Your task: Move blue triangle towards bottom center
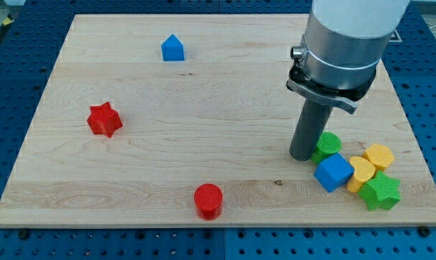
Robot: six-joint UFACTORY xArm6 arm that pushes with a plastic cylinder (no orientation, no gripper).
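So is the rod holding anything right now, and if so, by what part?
Nothing is held. My tip rests on the board beside the green block, far from the blue triangle.

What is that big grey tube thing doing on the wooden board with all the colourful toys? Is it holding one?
That tube is the end of a robot arm. It has no hand, only a dark rod, and my tip slides on the wooden board to push blocks. It holds nothing. One camera looks down at the board. My tip is at the view's right, beside a green block in a cluster with a blue cube, a yellow heart, a yellow block and a green star. Far off at the view's top left is the blue triangle. There is also a red star and a red cylinder.
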